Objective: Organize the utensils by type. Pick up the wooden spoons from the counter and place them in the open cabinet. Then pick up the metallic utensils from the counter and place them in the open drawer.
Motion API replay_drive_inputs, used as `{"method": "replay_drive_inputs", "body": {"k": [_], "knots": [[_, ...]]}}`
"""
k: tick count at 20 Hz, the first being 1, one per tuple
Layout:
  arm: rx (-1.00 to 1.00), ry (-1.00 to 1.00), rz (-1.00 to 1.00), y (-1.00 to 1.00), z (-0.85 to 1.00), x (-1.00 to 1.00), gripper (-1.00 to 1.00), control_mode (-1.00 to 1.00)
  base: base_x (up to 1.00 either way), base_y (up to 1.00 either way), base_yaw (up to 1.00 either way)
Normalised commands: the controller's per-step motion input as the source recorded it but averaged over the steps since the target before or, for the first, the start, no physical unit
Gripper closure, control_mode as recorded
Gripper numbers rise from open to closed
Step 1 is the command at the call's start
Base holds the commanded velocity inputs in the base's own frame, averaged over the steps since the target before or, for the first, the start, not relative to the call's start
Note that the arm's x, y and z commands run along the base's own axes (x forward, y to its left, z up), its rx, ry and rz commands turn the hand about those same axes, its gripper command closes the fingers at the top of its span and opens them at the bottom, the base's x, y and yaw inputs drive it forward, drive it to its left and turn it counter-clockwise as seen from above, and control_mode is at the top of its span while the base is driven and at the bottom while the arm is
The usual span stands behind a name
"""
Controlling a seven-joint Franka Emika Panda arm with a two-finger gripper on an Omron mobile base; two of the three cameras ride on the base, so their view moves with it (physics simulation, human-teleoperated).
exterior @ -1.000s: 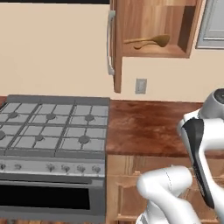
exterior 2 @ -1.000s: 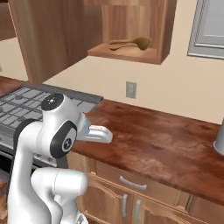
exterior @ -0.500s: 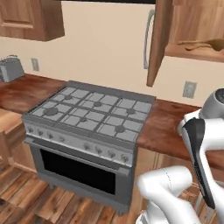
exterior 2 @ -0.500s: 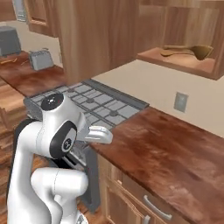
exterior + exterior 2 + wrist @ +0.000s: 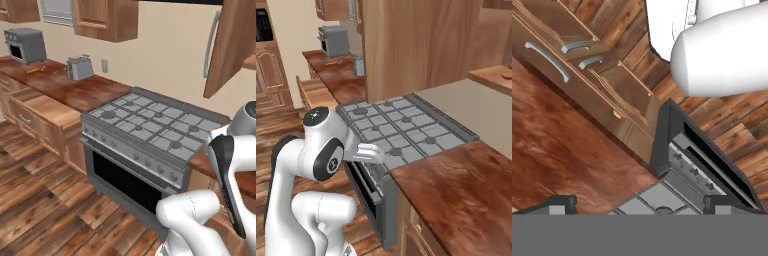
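My gripper [image 5: 639,207] is open with nothing between its dark fingertips [image 5: 562,204]. It hangs over the near edge of the dark reddish counter [image 5: 557,135], beside the stove front. A slim orange fork [image 5: 36,70] lies far off on the left stretch of counter [image 5: 75,90], near the toaster oven; the right base view shows the fork [image 5: 332,63] too. Below that stretch the drawer [image 5: 47,107] stands open, its tan inside bare [image 5: 318,92]. The cabinet door [image 5: 232,45] is swung open at the right. A pale shape, perhaps the wooden spoon [image 5: 507,74], lies on the cabinet shelf [image 5: 488,76].
A grey gas stove [image 5: 150,125] fills the middle, its oven front facing the wood floor [image 5: 35,200]. A toaster [image 5: 80,67] and a toaster oven [image 5: 25,44] stand on the left counter. The big open cabinet door [image 5: 416,45] hangs above the stove's back.
Both base views have swung left: the cabinet slid to the right edge, the stove came to the middle, and the left counter and open drawer came into view. The arm's pose looks unchanged.
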Motion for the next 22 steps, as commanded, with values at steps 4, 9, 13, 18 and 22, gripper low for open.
{"method": "replay_drive_inputs", "body": {"k": [4,9,13,18,22], "knots": [[0.0,0.0,0.0,0.0,0.0,0.0,-1.0,1.0,-0.39,0.03,0.45],[0.0,0.0,0.0,0.0,0.0,0.0,-1.0,1.0,-0.41,0.19,0.26],[0.0,0.0,0.0,0.0,0.0,0.0,-1.0,1.0,-0.34,0.38,0.17],[0.0,0.0,0.0,0.0,0.0,0.0,-1.0,1.0,-0.25,0.47,0.1],[0.0,0.0,0.0,0.0,0.0,0.0,-1.0,1.0,-0.04,0.49,0.02]]}}
